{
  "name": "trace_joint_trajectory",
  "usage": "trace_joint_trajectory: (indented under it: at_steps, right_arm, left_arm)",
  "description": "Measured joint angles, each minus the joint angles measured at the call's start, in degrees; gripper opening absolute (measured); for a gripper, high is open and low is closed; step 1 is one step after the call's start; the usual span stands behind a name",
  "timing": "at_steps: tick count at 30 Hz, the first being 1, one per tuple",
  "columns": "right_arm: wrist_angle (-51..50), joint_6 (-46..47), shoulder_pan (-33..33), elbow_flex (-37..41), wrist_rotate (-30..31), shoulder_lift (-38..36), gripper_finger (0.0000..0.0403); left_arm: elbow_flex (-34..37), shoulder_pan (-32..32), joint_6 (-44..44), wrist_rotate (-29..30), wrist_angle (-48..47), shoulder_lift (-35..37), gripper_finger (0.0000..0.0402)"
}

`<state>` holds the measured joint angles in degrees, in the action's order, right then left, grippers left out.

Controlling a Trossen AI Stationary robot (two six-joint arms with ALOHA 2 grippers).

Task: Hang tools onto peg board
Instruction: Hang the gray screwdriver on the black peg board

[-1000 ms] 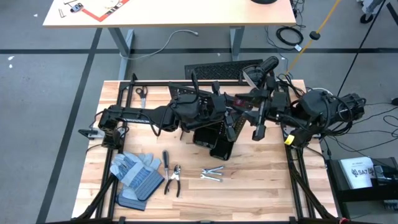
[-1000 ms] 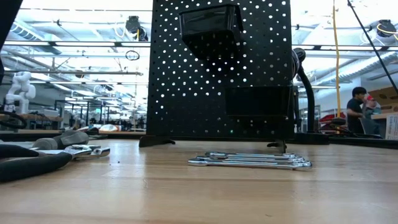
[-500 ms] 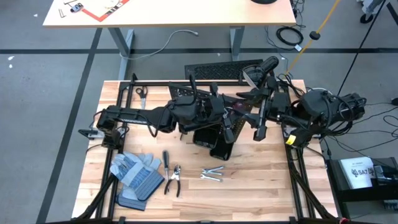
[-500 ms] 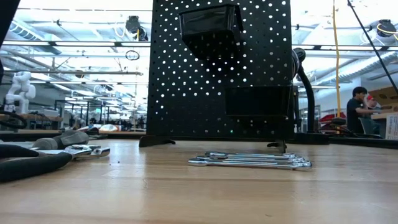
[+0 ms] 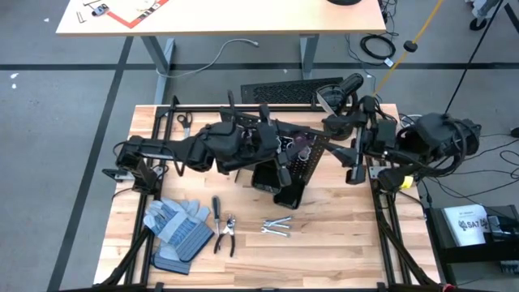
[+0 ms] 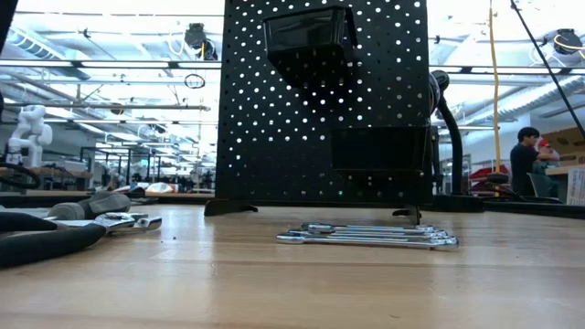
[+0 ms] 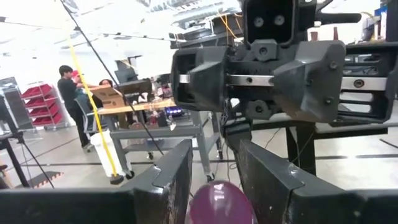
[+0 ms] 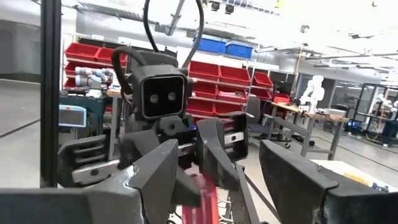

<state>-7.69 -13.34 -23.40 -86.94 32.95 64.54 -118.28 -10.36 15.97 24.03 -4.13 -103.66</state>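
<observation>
My left gripper [image 5: 293, 148] reaches in from the table's left, above the top of the upright black peg board [image 6: 324, 100]. It is shut on the red-handled screwdriver [image 7: 221, 202]. My right gripper [image 8: 217, 152] is open and empty; it faces the left gripper from the right [image 5: 340, 154], a short gap away. The black bin [image 6: 311, 41] hangs on the board. Silver wrenches [image 5: 276, 227], pliers [image 5: 226, 235] and the grey-handled screwdriver [image 5: 216, 208] lie flat on the table in front of the board. My left gripper pinches the screwdriver's red handle [image 7: 219, 198] between its two fingers, coming level from the table's left. The handle's rounded end shows between the fingers. The screwdriver is lifted clear of the table; its shaft is hidden.
Blue-grey gloves [image 5: 178, 223] lie at the near left. Scissors [image 5: 184, 122] lie at the far left. A flat black ribbed mat [image 5: 288, 92] lies behind the table's far edge. There is bare wood near the wrenches [image 6: 366, 238]. People [image 6: 526, 155] stand far behind the table.
My right gripper has drawn back toward the table's right edge, away from the screwdriver and my left gripper. My left gripper has moved slightly toward the table's left with the screwdriver. The tools on the table have stayed where they were.
</observation>
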Motion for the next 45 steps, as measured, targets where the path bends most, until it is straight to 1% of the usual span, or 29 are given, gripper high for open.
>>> trace_joint_trajectory:
  at_steps: [7,10,17,20,23,25,27,29,31,33,35,37,40,42,45]
  right_arm:
    - [-0.7,-0.01,-0.02,0.01,0.0,-0.36,0.0222]
    - [-1.55,-0.73,-0.02,0.0,-0.06,-0.36,0.0222]
    - [-4.46,-0.97,-0.08,0.02,-1.79,-0.74,0.0222]
    - [-5.78,-1.19,-0.38,0.04,-1.8,-1.27,0.0222]
    - [-7.34,-2.24,-1.39,0.04,-1.55,-2.17,0.0222]
    - [-8.13,-2.51,-2.41,0.04,-1.48,-2.97,0.0222]
    - [-9.0,-2.5,-3.51,0.04,-1.29,-3.82,0.0222]
    - [-10.39,-2.6,-4.43,0.04,-1.15,-4.52,0.0222]
    - [-11.76,-2.6,-5.08,0.04,0.15,-4.96,0.0218]
    - [-13.24,-2.92,-5.52,0.04,2.5,-4.99,0.0211]
    - [-14.49,-2.99,-5.86,0.04,3.53,-4.91,0.02]
    - [-14.92,-2.69,-6.0,0.07,3.62,-4.89,0.019]
    - [-14.92,-2.61,-6.0,0.07,4.74,-4.95,0.0173]
    - [-15.14,-2.96,-6.0,0.07,5.96,-5.01,0.0162]
    - [-15.62,-3.19,-5.97,0.07,6.25,-5.28,0.0144]
  left_arm:
    - [0.0,-0.18,0.94,0.14,0.12,0.4,0.0143]
    - [0.0,-0.17,1.53,1.76,1.36,0.4,0.0147]
    - [0.0,-0.97,6.75,3.14,2.64,3.11,0.0192]
    - [0.0,-1.68,9.77,6.74,1.07,4.86,0.0204]
    - [0.0,-3.37,13.46,12.04,-2.0,7.95,0.0205]
    - [-0.02,-4.7,14.58,15.76,-6.49,10.65,0.0205]
    - [-0.04,-5.74,13.62,19.89,-12.85,13.33,0.0203]
    - [0.66,-6.37,9.8,22.73,-19.54,15.6,0.0193]
    - [1.7,-6.88,4.53,23.1,-26.61,17.63,0.0174]
    - [3.89,-7.45,-0.15,23.95,-31.66,19.39,0.0147]
    - [7.17,-8.55,-4.32,28.15,-35.69,21.12,0.0112]
    - [11.37,-9.65,-9.5,32.29,-39.7,22.77,0.0075]
    - [18.81,-10.96,-22.68,34.93,-46.1,25.81,0.0021]
    - [25.3,-11.83,-32.98,36.38,-48.47,28.2,0.0009]
    - [35.95,-13.54,-46.62,37.56,-49.09,30.98,0.0014]
